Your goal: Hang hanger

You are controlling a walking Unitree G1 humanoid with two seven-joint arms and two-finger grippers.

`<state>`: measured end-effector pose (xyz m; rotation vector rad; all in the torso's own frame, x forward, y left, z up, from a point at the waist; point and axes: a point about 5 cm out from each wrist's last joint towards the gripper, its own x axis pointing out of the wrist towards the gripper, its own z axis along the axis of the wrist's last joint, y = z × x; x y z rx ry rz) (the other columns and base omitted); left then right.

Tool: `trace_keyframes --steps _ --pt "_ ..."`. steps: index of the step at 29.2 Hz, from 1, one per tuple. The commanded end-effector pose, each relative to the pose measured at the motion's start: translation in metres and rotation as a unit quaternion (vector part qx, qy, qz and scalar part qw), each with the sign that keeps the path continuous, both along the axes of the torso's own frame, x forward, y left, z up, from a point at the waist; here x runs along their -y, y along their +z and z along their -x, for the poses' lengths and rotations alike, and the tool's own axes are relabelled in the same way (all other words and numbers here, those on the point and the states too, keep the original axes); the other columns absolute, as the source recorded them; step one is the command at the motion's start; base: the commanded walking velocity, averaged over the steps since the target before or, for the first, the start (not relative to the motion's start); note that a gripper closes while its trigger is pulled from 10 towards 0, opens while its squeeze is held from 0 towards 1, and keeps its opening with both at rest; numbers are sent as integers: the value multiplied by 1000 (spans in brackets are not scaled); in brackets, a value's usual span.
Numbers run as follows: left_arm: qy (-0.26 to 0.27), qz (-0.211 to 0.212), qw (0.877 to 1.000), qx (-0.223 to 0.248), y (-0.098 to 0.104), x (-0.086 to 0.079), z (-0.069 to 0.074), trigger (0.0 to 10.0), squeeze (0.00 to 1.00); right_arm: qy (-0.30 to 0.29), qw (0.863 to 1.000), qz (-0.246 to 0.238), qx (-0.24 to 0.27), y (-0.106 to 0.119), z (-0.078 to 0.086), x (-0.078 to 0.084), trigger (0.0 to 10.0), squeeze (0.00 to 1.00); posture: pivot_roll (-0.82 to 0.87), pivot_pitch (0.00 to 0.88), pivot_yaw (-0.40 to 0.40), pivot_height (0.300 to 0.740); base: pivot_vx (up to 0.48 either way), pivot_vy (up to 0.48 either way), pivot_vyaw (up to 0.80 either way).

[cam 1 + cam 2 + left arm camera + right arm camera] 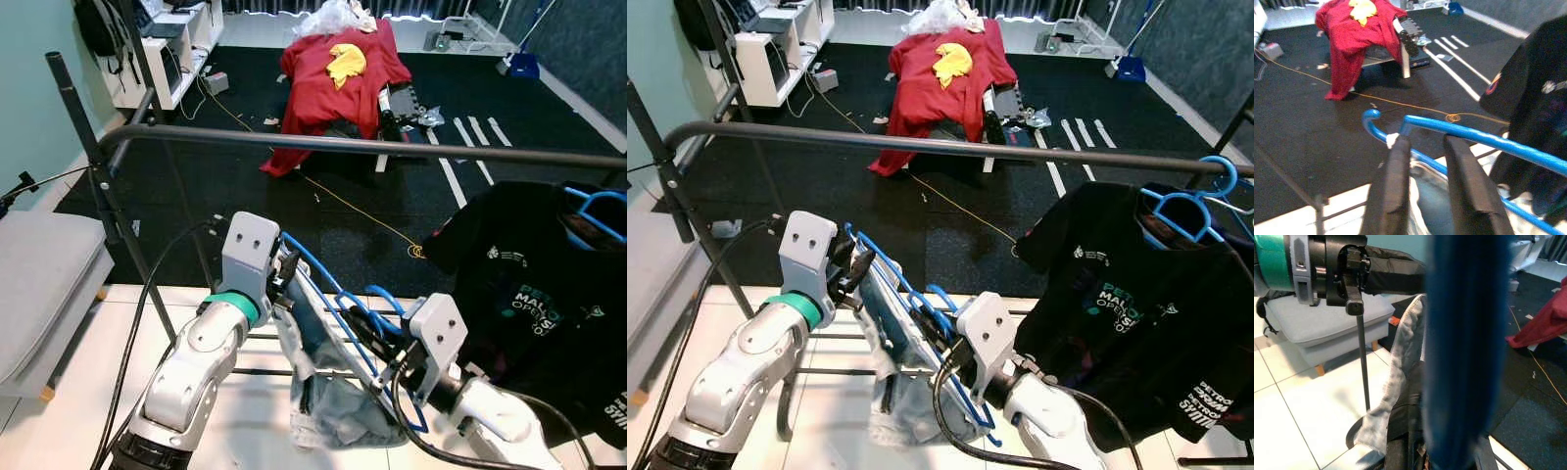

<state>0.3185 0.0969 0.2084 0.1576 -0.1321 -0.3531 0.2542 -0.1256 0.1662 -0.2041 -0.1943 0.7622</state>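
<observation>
A blue hanger (328,294) carrying a grey-blue garment (328,401) is held tilted below the black rail (343,145) of the clothes rack. My right gripper (377,348) is shut on the hanger near its hook, and the blue bar blurs close to the camera in the right wrist view (1464,352). My left gripper (1425,142) reaches the hanger's upper end. Its two black fingers (1391,186) stand apart, laid across the blue bars with cloth showing in the gap. A black T-shirt (529,294) on another blue hanger (598,206) hangs on the rail at the right.
The rack's left upright (108,186) and braces stand near my left arm. A grey cushioned bench (39,274) sits at the left. On the black mat beyond lie a yellow cable (362,211) and a red cloth (333,78) draped over furniture. White shelves (171,49) stand far left.
</observation>
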Motion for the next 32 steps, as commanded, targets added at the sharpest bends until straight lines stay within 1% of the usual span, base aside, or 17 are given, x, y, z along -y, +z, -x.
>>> trace_keyframes --steps 1,5,6,7,10,13,15,17,18,21,24,25,27,28,30,31,32 --pt "6 -19 1000 10 -3 0 0 0 0 19 1000 0 2 2 8 -4 0 0 -139 159 48 740 0 0 0" --pt "3 -35 999 13 -6 1 0 0 0 22 1000 1 -2 2 12 -4 0 0 -140 159 48 740 0 0 0" --pt "2 -46 999 12 -8 1 1 235 0 22 1000 1 -2 3 13 -4 0 0 -143 161 49 740 0 0 0" --pt "-2 -64 998 7 -13 0 1 10000 0 21 1000 0 1 5 14 -4 0 0 -146 162 51 740 0 0 0" --pt "-20 -81 996 -16 -22 -5 4 10000 0 15 1000 -1 8 10 14 -2 0 0 -148 164 53 740 0 0 0" --pt "-30 -73 996 -33 -24 -9 6 10000 0 12 1000 1 9 11 13 0 0 0 -147 166 55 740 0 0 0" --pt "-28 -68 996 -56 -29 -22 8 10000 0 5 1000 6 13 12 12 4 0 0 -143 168 61 740 0 0 0" --pt "-24 -61 996 -62 -30 -28 9 10000 0 3 1000 7 14 13 12 6 0 0 -142 169 62 740 0 0 0" --pt "-14 -52 997 -57 -27 -33 10 10000 1000 2 1000 8 14 14 12 6 0 0 -140 170 63 740 0 0 0" --pt "3 -56 997 -44 -24 -38 9 10000 1000 2 1000 8 15 14 12 7 0 0 -133 171 66 740 0 0 0" --pt "65 -38 997 -25 -14 -53 6 10000 1000 3 1000 9 17 15 12 7 0 0 -128 171 68 740 0 0 0" --pt "65 -38 997 -25 -14 -53 6 10000 1000 3 1000 9 17 15 12 7 0 0 -128 171 68 740 0 0 0" --pt "77 -6 997 -26 -9 -60 4 10000 1000 -1 1000 11 17 16 11 8 0 0 -129 171 69 740 0 0 0" --pt "72 0 997 -27 -6 -62 5 10000 851 -3 1000 12 18 16 10 9 0 0 -128 170 71 740 0 0 0" --pt "72 0 997 -27 -6 -62 5 10000 851 -3 1000 12 18 16 10 9 0 0 -128 170 71 740 0 0 0" --pt "58 -5 998 -31 -6 -62 7 10000 0 -5 1000 13 19 16 10 10 0 0 -129 169 74 740 0 0 0" --pt "38 -22 998 -34 -7 -61 9 10000 0 -6 1000 15 21 17 9 11 0 0 -130 168 73 740 0 0 0"
